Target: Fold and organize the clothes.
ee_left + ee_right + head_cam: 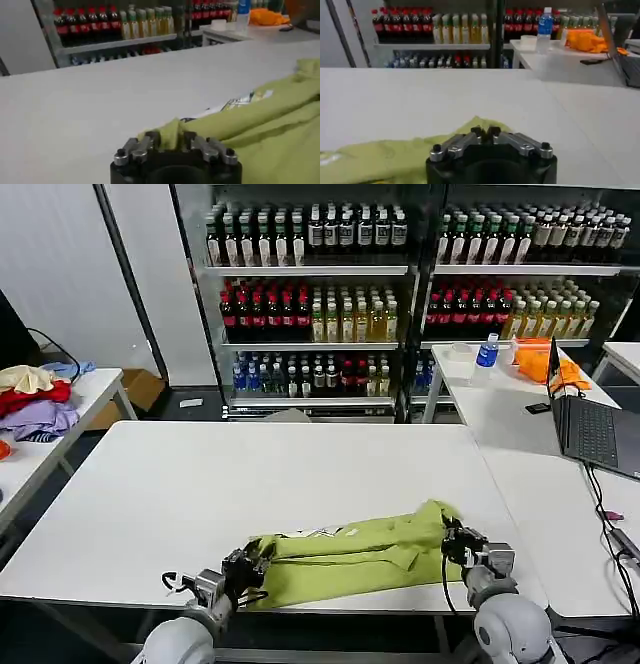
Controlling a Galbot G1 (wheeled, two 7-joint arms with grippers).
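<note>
Left gripper (247, 569) pinches one end of the soft, rumpled yellow-green T-shirt (350, 554), and right gripper (455, 546) is clamped on the other end. Between them the cotton lies bunched in a long, wrinkled band by the near edge of the smooth white table (250, 474), with wide bare tabletop beyond.

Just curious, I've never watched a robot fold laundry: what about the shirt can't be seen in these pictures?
- T-shirt: print mostly folded under, head view; lettering unreadable.
- Left wrist view: shirt cut off by edge; print too small.
- Right wrist view: the right gripper hides the pinched cloth.
</note>
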